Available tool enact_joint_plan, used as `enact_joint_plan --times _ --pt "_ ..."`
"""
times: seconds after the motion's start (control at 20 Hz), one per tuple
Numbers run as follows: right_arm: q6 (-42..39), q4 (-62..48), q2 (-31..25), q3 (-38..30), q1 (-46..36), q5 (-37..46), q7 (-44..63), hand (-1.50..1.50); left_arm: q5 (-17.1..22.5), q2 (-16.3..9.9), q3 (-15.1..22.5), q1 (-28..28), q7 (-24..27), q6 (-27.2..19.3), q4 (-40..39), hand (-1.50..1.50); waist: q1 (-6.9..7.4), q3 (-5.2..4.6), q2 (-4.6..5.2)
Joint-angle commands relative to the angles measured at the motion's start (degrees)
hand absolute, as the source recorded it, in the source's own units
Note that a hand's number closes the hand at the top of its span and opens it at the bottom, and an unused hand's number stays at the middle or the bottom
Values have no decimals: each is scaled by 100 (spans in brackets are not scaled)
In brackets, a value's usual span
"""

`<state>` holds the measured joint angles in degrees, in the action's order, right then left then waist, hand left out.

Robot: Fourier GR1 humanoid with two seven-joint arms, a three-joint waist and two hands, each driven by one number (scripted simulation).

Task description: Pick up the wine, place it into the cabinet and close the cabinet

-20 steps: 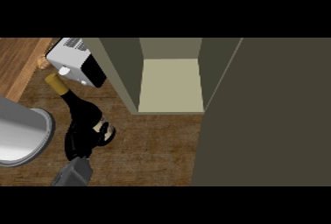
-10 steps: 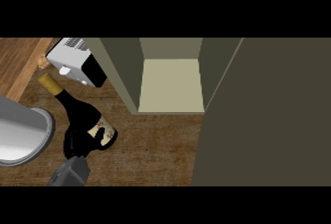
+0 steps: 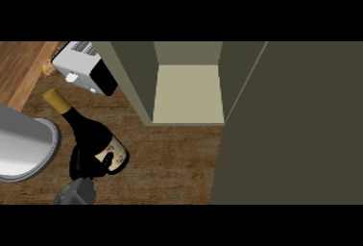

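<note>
So you've got the wine [image 3: 89,132] in the lower left of the head view, a dark bottle lying at a slant with its gold-capped neck pointing up toward the far left and its label facing you near the base. Your left robot hand [image 3: 90,163] is wrapped around the fat lower end of it, black fingers curled round the body on both sides of the label, so it's got a proper hold on the bottle. The grey forearm comes in from the near edge right below it.

The cabinet [image 3: 188,93] sits to the right of the bottle and further away, and it's open: you can see the pale inner shelf. The big dark cabinet door [image 3: 291,125] fills most of the right side of the view. The bottle is outside the cabinet, near its left wall but apart from it.

To the far left there's a white and black toaster [image 3: 86,72] on the counter [image 3: 177,163], and a grey metal pot [image 3: 25,149] at the left edge just beside the bottle's body.

Your right robot hand doesn't show up anywhere.
</note>
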<state>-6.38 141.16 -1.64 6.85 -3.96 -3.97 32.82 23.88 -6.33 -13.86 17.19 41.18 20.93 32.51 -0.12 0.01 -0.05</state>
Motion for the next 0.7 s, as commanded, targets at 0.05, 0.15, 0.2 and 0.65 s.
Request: enact_joint_plan --times 0.05,0.15,0.2,0.65 --pt "52 281 24 71 141 -89 127 -150 2 185 307 -340 -287 49 810 150 12 0 -4" --pt "80 273 -40 -198 -148 -362 295 -150 -71 319 559 -681 -539 -35 1420 150 37 3 -11" --pt "-30 69 -10 -164 -22 -306 -17 -150 -286 609 810 -739 -461 -256 1596 150 43 5 -14" --pt "413 336 156 567 -73 317 337 -150 376 630 2469 -1186 -848 -1606 3019 150 4 -3 -8"
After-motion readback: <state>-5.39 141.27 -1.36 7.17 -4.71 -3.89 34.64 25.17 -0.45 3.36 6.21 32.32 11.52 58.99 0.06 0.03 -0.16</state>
